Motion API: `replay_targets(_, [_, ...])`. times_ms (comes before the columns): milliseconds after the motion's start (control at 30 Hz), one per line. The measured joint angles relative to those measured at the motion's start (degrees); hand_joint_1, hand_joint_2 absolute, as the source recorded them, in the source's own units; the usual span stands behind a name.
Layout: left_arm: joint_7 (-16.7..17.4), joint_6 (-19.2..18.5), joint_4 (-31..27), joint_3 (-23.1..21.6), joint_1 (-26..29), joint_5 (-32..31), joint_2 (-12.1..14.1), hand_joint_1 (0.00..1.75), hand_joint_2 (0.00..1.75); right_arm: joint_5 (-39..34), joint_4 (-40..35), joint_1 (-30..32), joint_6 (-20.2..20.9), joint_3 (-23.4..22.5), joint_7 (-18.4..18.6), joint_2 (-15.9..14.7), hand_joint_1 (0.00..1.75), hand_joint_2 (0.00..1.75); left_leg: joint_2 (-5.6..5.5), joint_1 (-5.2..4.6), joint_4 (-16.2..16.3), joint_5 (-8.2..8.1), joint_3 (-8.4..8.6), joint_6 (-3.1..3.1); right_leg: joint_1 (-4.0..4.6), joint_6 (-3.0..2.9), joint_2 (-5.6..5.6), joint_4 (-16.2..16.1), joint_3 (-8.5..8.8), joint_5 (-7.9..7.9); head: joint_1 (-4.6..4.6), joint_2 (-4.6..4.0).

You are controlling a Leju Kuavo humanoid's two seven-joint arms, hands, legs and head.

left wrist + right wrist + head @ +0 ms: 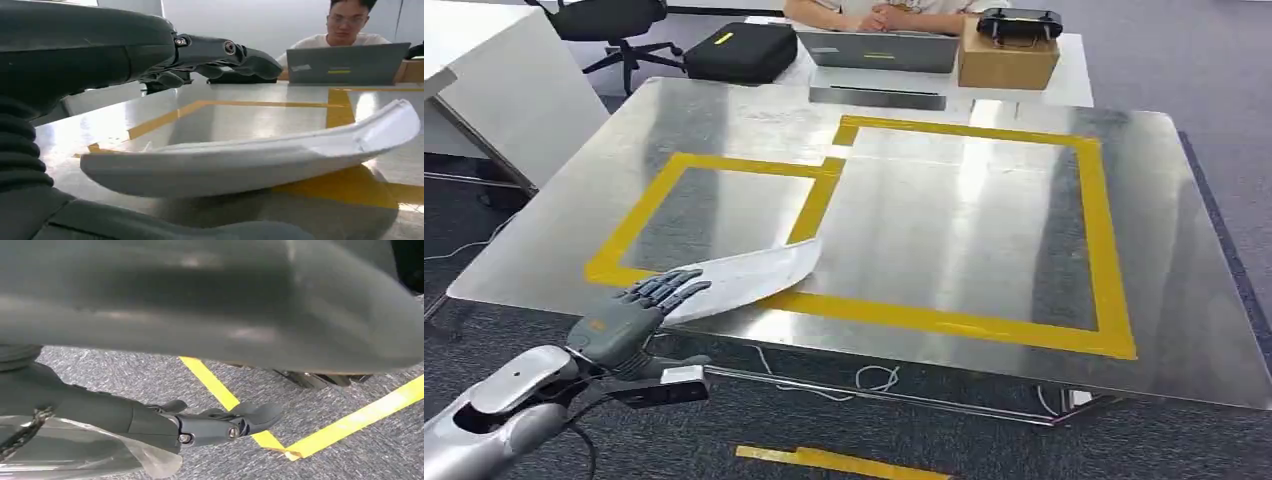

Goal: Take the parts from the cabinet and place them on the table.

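A white, curved, thin part [754, 275] lies on the steel table [964, 240] near its front left edge, across the yellow tape between two taped squares. My left hand [639, 310] hovers at the part's near end with its fingers [669, 288] stretched out over it. In the left wrist view the part [250, 160] rests on the table, the fingers [225, 52] stand well above it and the thumb lies below it, with clear gaps. My right hand [200, 422] hangs over grey carpet with straight fingers and holds nothing.
A person sits at the far side behind a laptop [879, 50]. Beside it stand a cardboard box [1007, 60] with a black controller on top and a black bag [742, 50]. A white desk [504, 90] stands left. Yellow tape [824, 460] marks the floor.
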Motion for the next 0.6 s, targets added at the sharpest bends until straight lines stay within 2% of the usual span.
replay_targets(267, [-0.87, 2.05, -0.89, 1.85, 0.52, 3.08, 0.65, 0.0, 0.0, 0.53, 0.02, -0.1, -0.24, -0.07, -0.57, 0.0, 0.0, 0.0, 0.0, 0.0, 0.0, 0.0, 0.0, 0.0, 0.0, 0.0, 0.0, 0.0, 0.01, 0.0, 0.0, 0.0])
replay_targets(600, [-3.17, 3.13, -6.73, 5.92, 4.34, 6.16, 1.79, 0.0, 0.0, 2.28, -0.07, -0.13, -2.95, -0.98, -0.24, 0.0, 0.0, 0.0, 0.0, 0.0, 0.0, -0.02, -0.01, 0.01, 0.0, 0.0, -0.01, 0.0, 0.01, -0.01, 0.0, 0.0])
